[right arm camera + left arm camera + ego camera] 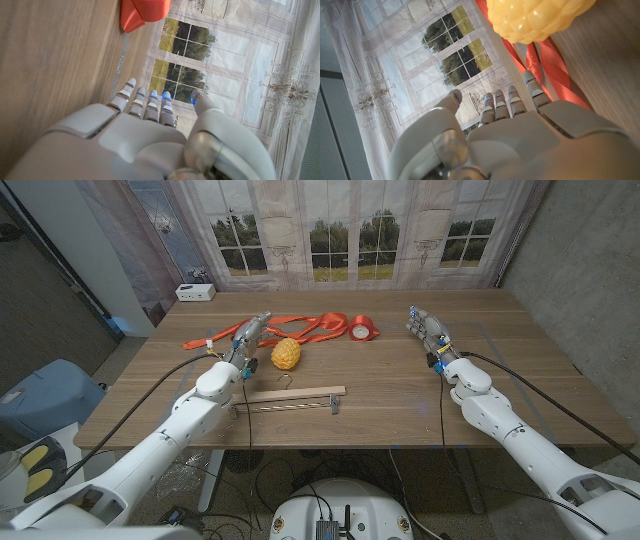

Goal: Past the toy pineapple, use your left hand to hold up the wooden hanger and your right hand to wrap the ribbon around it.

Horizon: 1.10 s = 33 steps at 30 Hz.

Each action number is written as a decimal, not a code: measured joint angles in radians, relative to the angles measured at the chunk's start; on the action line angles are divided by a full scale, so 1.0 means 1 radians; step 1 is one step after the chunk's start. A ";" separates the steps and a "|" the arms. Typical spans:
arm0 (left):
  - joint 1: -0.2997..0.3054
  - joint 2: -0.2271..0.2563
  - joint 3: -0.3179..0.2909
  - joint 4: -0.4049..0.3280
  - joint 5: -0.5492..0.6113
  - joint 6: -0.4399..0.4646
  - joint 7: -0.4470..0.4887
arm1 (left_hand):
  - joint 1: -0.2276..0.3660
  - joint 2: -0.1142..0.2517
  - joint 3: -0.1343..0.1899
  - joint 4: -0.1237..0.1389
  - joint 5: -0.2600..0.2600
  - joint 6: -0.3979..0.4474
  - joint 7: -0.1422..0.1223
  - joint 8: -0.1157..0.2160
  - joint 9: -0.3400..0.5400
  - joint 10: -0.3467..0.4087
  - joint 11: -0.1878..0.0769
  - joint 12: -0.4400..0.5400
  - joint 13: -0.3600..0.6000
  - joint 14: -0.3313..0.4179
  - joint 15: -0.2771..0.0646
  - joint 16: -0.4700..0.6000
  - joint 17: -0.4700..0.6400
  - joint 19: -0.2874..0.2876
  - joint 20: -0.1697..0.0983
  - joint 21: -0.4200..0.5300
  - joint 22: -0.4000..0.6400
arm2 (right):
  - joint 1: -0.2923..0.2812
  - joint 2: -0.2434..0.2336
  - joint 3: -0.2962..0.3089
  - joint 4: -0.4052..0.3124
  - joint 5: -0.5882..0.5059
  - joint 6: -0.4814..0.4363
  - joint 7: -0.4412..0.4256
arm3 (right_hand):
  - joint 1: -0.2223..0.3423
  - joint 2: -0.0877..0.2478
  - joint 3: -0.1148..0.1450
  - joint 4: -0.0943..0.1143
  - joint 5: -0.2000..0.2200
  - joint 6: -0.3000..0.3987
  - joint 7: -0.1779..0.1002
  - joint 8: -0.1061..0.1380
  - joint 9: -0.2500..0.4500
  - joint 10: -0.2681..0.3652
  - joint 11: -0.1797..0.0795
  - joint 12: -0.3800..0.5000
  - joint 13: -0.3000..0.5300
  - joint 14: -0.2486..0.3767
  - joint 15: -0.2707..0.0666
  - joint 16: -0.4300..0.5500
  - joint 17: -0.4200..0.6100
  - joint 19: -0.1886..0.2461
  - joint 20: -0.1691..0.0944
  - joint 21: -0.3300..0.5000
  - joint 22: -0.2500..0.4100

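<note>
**A:** How far are you? Looks to me like nothing's really started. The wooden hanger [296,394] is lying flat on the worktop [400,395], on the near side of the toy pineapple [286,354], and nobody's touching it. The ribbon [300,329] is sprawled loose behind the pineapple, with its spool end [362,328] off to the right.

**B:** Yep, so you've got the whole job left: lift the hanger, grab the ribbon, wrap it.

**A:** What about your hands?

**B:** Your left hand [251,334] is stretched out just beside the pineapple, over the ribbon, fingers [506,102] straight and a bit apart, holding nothing. Can't tell if it touches the ribbon. Your right hand [426,326] is well off to the right of the spool, fingers [145,102] extended, also empty.
</note>
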 measured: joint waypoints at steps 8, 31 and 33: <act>0.029 0.047 0.012 -0.109 0.076 0.088 0.072 | -0.004 -0.012 -0.004 -0.023 -0.002 0.029 -0.010 0.000 0.000 0.047 -0.003 0.011 0.005 0.096 -0.013 0.030 0.008 0.014 0.014 -0.004 0.005 | 0.003 0.003 0.000 0.013 0.008 0.000 0.015 | 0.000 0.000 0.000 -0.008 0.000 0.005 -0.005 0.004 0.000 0.012 0.012 0.000 0.005 0.010 0.002 0.004 0.000 0.000 0.011 0.007 0.000; 0.162 0.179 0.014 -0.491 0.272 0.467 0.251 | -0.004 -0.020 -0.007 -0.054 -0.002 0.048 -0.023 0.000 0.005 0.077 -0.011 0.018 0.009 0.118 -0.021 0.031 0.012 0.023 0.016 -0.015 0.009 | 0.045 0.021 -0.013 0.102 0.026 0.031 0.114 | 0.004 -0.004 0.000 -0.017 0.000 0.020 -0.002 0.004 0.000 0.016 0.016 0.000 0.005 0.016 0.005 0.007 0.000 0.005 0.016 0.007 0.000; 0.169 0.186 0.014 -0.516 0.272 0.467 0.251 | 0.000 -0.024 -0.009 -0.058 -0.002 0.048 -0.024 0.000 0.005 0.077 -0.011 0.018 0.009 0.118 -0.021 0.031 0.010 0.023 0.016 -0.015 0.009 | 0.051 0.024 -0.015 0.115 0.028 0.035 0.125 | 0.004 -0.004 -0.003 -0.020 0.000 0.019 -0.002 0.004 0.000 0.021 0.021 0.000 0.005 0.016 0.005 0.008 0.000 0.005 0.016 0.007 0.000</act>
